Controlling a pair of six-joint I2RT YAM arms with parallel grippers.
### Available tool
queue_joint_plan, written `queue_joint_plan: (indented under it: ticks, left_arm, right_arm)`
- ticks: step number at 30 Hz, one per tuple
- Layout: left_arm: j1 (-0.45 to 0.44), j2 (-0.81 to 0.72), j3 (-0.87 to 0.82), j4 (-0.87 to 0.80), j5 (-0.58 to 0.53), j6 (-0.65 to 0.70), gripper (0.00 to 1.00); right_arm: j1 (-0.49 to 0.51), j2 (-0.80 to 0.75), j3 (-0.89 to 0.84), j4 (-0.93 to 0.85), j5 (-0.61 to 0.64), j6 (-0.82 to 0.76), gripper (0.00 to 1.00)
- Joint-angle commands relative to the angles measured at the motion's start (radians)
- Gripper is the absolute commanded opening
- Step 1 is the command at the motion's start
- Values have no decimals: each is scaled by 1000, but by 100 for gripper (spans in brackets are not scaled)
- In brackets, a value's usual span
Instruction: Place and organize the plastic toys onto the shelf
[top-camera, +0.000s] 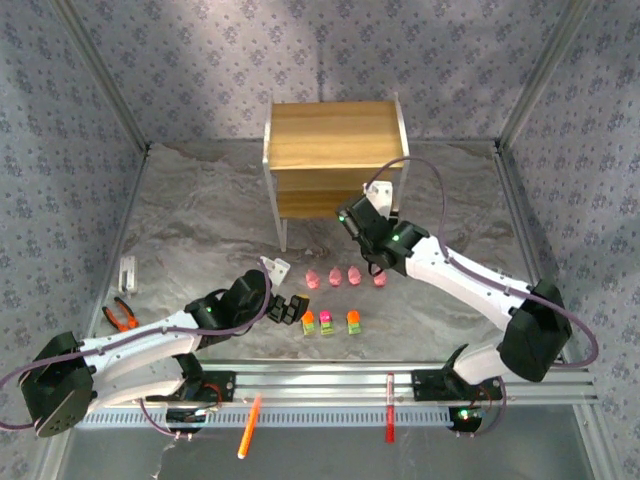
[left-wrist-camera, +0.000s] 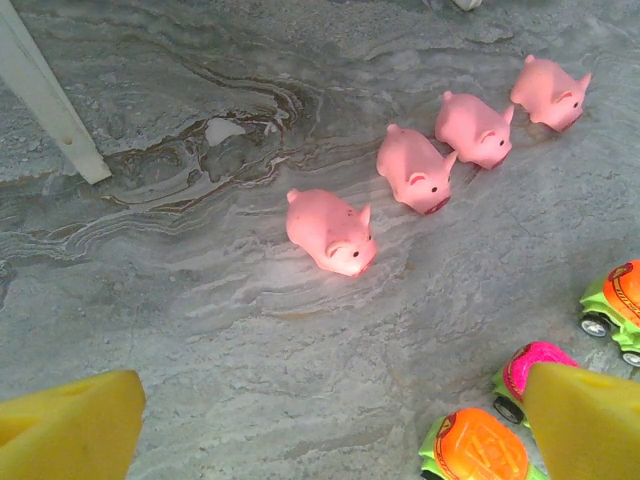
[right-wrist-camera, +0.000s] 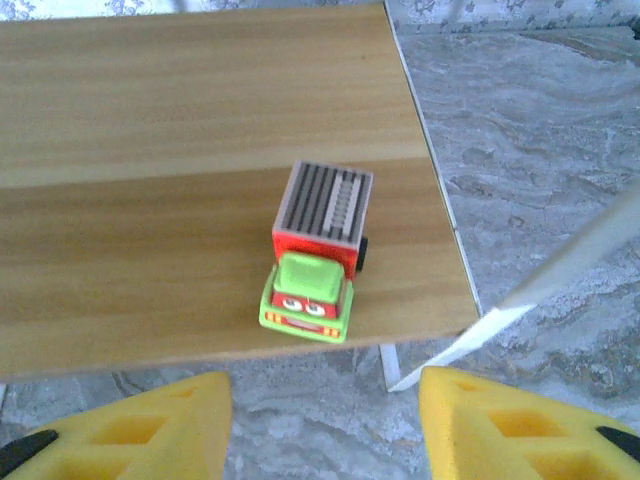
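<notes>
The shelf (top-camera: 330, 150) stands at the back centre. A green truck toy with a red body and grey striped top (right-wrist-camera: 315, 255) sits on the shelf's lower board (right-wrist-camera: 150, 220) near its front right corner. My right gripper (right-wrist-camera: 325, 430) is open just in front of that board's edge, empty; from above the right gripper (top-camera: 355, 215) sits at the lower tier. Several pink pigs (top-camera: 345, 277) stand in a row on the table, the nearest pig (left-wrist-camera: 330, 230) ahead of my open, empty left gripper (left-wrist-camera: 330, 440). Three yellow-green cars (top-camera: 328, 322) sit right of the left gripper (top-camera: 285, 308).
A white shelf leg (right-wrist-camera: 540, 290) crosses close to my right fingers. An orange pen (top-camera: 249, 425) and a red pen (top-camera: 390, 420) lie on the front rail. Orange-handled pliers (top-camera: 120, 315) and a small white part (top-camera: 128, 272) lie at the left.
</notes>
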Motion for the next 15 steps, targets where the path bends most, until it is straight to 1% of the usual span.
queue_joint_plan:
  ticks: [1,6,15]
  left_arm:
    - [-9,-4,30,-3,-20,11,97]
    - [-9,0,31,-4,-18,11,97]
    - [-9,-1,27,-12,-11,2,97]
  right_arm:
    - [39,-43,-22,-56,28,40,52]
    - [123,-77,-56,-133,46,84,52]
    - [257,-165,-178,-152,-49,145,51]
